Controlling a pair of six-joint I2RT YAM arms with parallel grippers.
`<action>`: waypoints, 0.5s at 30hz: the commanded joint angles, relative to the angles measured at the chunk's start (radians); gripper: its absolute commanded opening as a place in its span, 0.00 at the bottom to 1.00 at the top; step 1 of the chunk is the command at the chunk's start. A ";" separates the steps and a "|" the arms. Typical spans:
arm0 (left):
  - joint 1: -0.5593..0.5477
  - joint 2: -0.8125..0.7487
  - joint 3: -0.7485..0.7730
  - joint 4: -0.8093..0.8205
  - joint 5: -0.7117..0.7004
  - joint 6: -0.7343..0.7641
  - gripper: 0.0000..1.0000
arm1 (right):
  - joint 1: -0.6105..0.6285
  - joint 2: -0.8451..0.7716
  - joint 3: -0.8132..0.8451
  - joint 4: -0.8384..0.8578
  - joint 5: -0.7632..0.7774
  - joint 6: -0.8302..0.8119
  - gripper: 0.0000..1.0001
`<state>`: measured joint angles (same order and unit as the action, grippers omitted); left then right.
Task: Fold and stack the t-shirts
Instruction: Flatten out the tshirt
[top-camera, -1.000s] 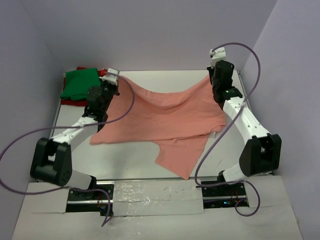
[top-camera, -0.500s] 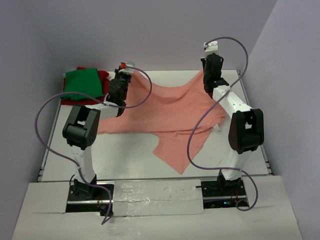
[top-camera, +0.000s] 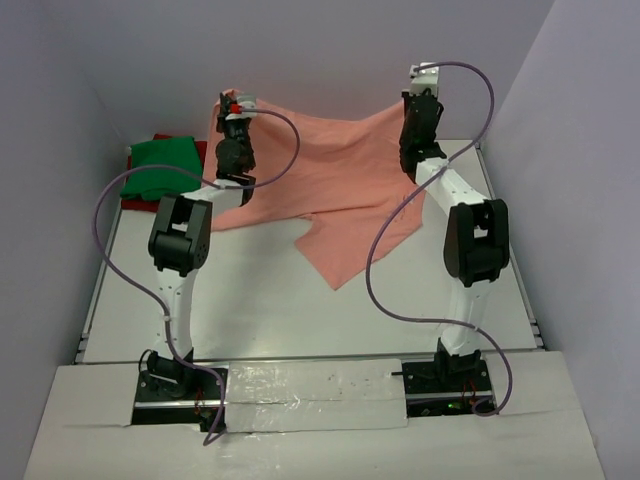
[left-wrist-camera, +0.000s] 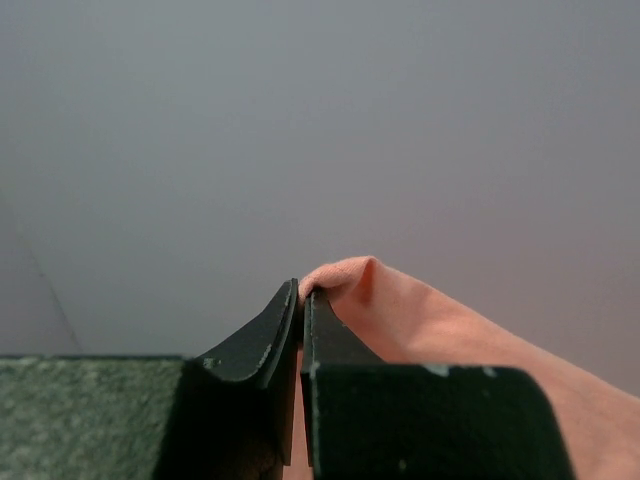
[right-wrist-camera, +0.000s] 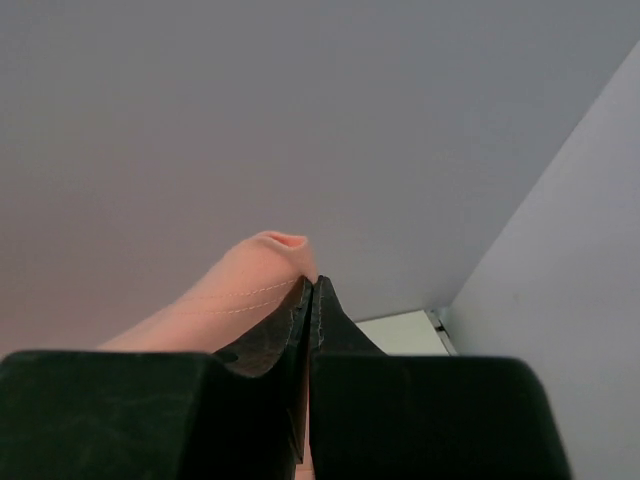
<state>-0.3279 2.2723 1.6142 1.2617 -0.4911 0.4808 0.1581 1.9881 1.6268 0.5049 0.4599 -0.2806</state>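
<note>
The salmon-pink t-shirt (top-camera: 330, 165) hangs stretched between both raised arms at the back of the table, its lower part trailing onto the white surface. My left gripper (top-camera: 228, 100) is shut on its left top corner; the left wrist view shows the pink cloth (left-wrist-camera: 400, 310) pinched at the tips of my left gripper (left-wrist-camera: 301, 292). My right gripper (top-camera: 415, 75) is shut on the right top corner, where a hemmed fold of the shirt (right-wrist-camera: 250, 280) sticks out beside the closed tips of my right gripper (right-wrist-camera: 311, 283). A folded bright green t-shirt (top-camera: 160, 168) lies on a dark red t-shirt (top-camera: 200, 150) at the back left.
Grey walls close in the table (top-camera: 260, 300) at the back and on both sides. Purple cables (top-camera: 385, 250) loop off each arm over the table. The arm bases stand on a taped strip (top-camera: 315, 385) at the near edge.
Both arms have risen and swung toward the back wall, lifting the pink shirt's top edge. The shirt's lower part has been dragged back across the table.
</note>
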 joint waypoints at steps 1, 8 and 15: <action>0.016 0.068 0.110 0.179 -0.061 0.054 0.00 | -0.009 0.057 0.097 0.094 0.020 0.000 0.00; 0.018 0.092 0.147 0.077 -0.067 0.053 0.99 | -0.019 0.103 0.226 -0.210 -0.159 0.084 1.00; 0.020 -0.144 -0.113 0.067 -0.081 0.065 0.99 | 0.014 -0.088 0.190 -0.613 -0.372 0.136 1.00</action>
<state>-0.3069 2.3016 1.5936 1.2758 -0.5465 0.5404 0.1509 2.0609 1.7947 0.1177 0.2134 -0.1818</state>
